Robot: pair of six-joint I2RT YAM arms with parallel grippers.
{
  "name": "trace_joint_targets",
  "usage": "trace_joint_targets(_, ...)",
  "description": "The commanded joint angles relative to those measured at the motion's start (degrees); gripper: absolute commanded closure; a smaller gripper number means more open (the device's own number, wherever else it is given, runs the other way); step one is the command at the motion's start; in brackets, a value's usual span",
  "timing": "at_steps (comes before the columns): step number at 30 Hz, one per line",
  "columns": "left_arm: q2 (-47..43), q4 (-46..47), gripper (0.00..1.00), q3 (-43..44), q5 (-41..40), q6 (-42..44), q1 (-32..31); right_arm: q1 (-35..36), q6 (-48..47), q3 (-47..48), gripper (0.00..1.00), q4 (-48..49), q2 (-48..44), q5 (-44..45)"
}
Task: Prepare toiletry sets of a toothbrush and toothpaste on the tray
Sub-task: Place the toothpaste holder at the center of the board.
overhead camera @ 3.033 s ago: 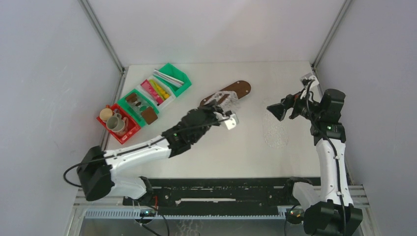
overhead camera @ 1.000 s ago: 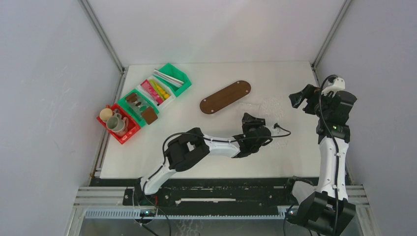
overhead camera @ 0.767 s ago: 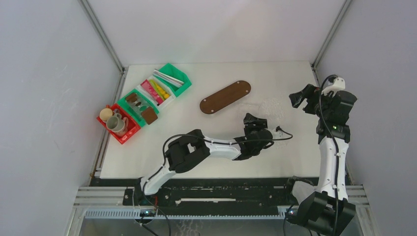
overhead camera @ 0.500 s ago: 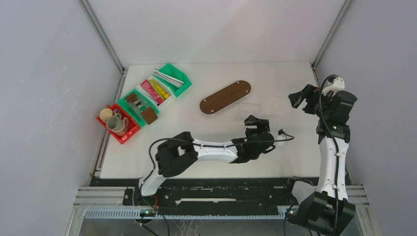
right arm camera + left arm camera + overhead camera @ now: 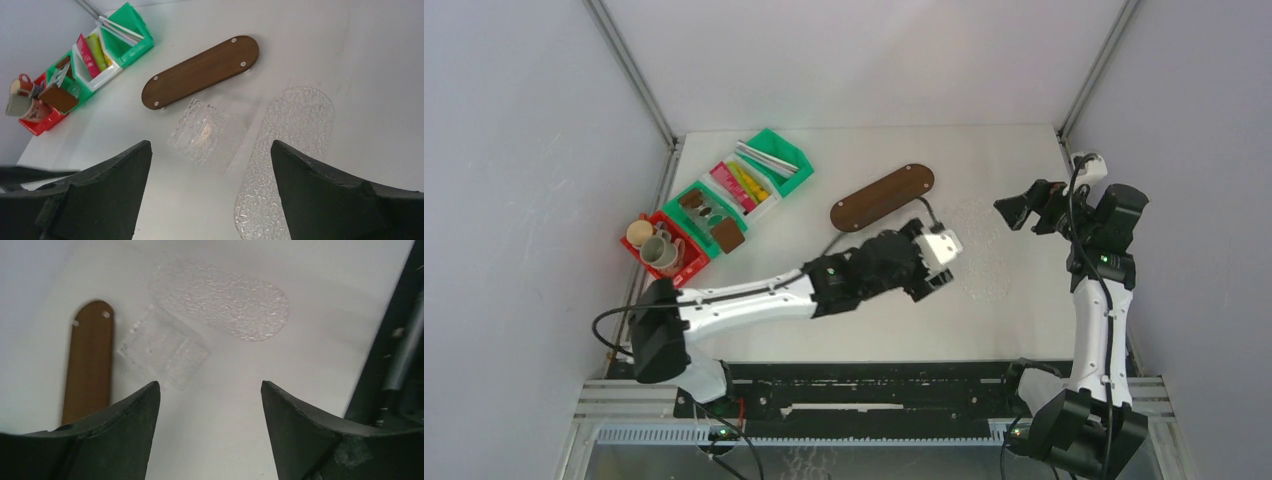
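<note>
The brown oval tray (image 5: 882,197) lies bare at the table's middle, also in the left wrist view (image 5: 89,365) and the right wrist view (image 5: 202,71). White toothbrushes (image 5: 769,158) lie in the far green bin. Toothpaste tubes (image 5: 742,184) fill the white bin, and cups (image 5: 656,247) stand in the red bin. My left gripper (image 5: 929,275) (image 5: 210,385) hangs open and empty just right of the tray's near end. My right gripper (image 5: 1009,208) (image 5: 210,145) hovers open and empty at the right, away from everything.
A clear textured oval sheet (image 5: 290,165) (image 5: 225,305) lies flat right of the tray. Between them is a clear square piece (image 5: 205,131) (image 5: 165,351). A second green bin (image 5: 707,215) holds small brown items. Grey walls close in both sides.
The left arm has unfolded from a bent pose into a long reach, and its jaws have opened wide. The right gripper has shifted slightly left and lower.
</note>
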Motion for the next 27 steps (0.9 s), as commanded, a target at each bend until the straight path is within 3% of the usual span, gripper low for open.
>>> trace_joint_targets(1,-7.64,5.29,0.22,-7.64,21.95,-23.23,11.49,1.76,-4.2,0.1,0.03,0.95,0.56,-4.52)
trace_joint_targets(4,-7.71,12.5,0.25,-12.27,30.18,-38.21,21.22,3.18,-5.98,0.43,0.04,0.03,1.08,-4.16)
trace_joint_targets(6,-4.9,10.3,0.45,-11.61,30.29,-43.45,25.88,3.59,-6.56,0.62,0.04,-0.39,1.37,-3.82)
trace_joint_targets(9,2.03,0.53,0.72,-5.83,26.61,-44.02,28.85,4.11,-7.15,0.67,0.04,-0.49,1.7,-3.18)
trace_joint_targets(11,5.86,-3.52,0.81,-2.83,23.18,-43.46,28.9,4.34,-7.29,0.65,0.05,-0.55,1.82,-2.95)
trace_joint_targets(14,10.46,-8.26,0.89,1.35,18.58,-43.92,28.86,4.55,-7.51,0.76,0.05,-0.7,2.06,-2.7)
trace_joint_targets(18,14.93,-11.64,0.92,7.05,9.54,-44.58,27.51,5.0,-7.69,0.81,0.05,-0.64,2.41,-2.42)
trace_joint_targets(27,26.04,-17.1,0.91,19.68,8.21,-42.54,25.06,5.24,-7.82,0.82,0.04,-0.7,2.29,-2.08)
